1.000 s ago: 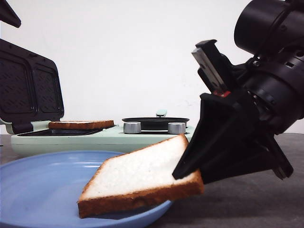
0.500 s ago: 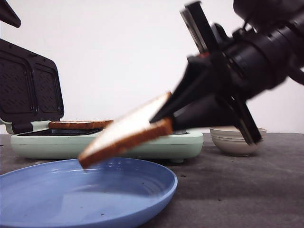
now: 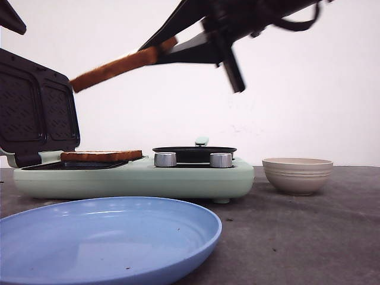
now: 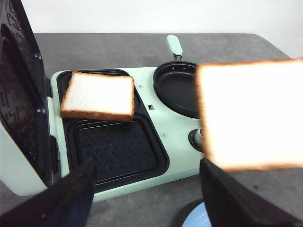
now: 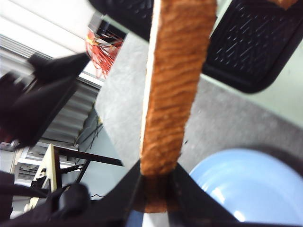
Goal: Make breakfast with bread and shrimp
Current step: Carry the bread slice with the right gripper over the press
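Observation:
My right gripper [image 3: 163, 48] is shut on a slice of bread [image 3: 116, 66] and holds it high above the sandwich maker [image 3: 136, 178]; in the right wrist view the slice's crust edge [image 5: 173, 80] stands between the jaws. It also shows in the left wrist view [image 4: 251, 113], blurred. A second slice of bread [image 4: 98, 96] lies in the far grill tray; it also shows in the front view [image 3: 101, 156]. The near grill tray [image 4: 116, 149] is empty. My left gripper [image 4: 147, 189] is open and empty, above the table in front of the sandwich maker. No shrimp shows.
The maker's lid [image 3: 35, 110] stands open at the left. A small black pan [image 4: 177, 87] sits on the maker's right side, with two knobs [image 3: 165, 159] in front. A blue plate [image 3: 107, 237] lies near me, empty. A beige bowl [image 3: 297, 175] stands at the right.
My right gripper has lifted the bread slice off the blue plate and carried it up and left, above the sandwich maker. The plate is now empty.

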You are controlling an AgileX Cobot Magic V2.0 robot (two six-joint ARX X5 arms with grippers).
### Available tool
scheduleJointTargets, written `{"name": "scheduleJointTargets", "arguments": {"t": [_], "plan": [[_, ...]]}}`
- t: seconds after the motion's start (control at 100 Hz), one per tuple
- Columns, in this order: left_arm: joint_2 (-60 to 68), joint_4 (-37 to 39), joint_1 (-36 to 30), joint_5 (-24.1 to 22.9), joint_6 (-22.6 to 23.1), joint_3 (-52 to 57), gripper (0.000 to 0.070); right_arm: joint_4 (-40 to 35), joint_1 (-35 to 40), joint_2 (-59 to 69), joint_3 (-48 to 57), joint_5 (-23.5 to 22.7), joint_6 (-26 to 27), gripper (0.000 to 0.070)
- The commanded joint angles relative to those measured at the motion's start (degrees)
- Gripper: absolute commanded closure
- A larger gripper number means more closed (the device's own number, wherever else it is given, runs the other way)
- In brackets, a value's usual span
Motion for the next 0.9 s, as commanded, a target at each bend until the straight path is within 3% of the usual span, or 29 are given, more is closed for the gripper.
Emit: {"name": "scheduleJointTargets", "arguments": {"t": [0.0,0.52,0.82,0.89], "plan": [[0.2,0.7,-0.1,0.0,0.5,0.4,0.0342,-0.4,0.4,4.1,3.8,-0.3,0.1,0.0698],[0.2,0.9,-0.1,0.0,0.5,0.4,0.0342,-4.0,2.3,28.3,26.7,-3.2,1.1,0.0698],[0.2,1.1,-0.1,0.0,0.5,0.4,0.0342,-6.1,4.5,32.7,30.8,-2.9,2.7,0.0698],[0.2,1.1,-0.1,0.0,0.5,0.4,0.0342,-6.3,5.1,32.7,30.8,-0.9,2.8,0.0698]]}}
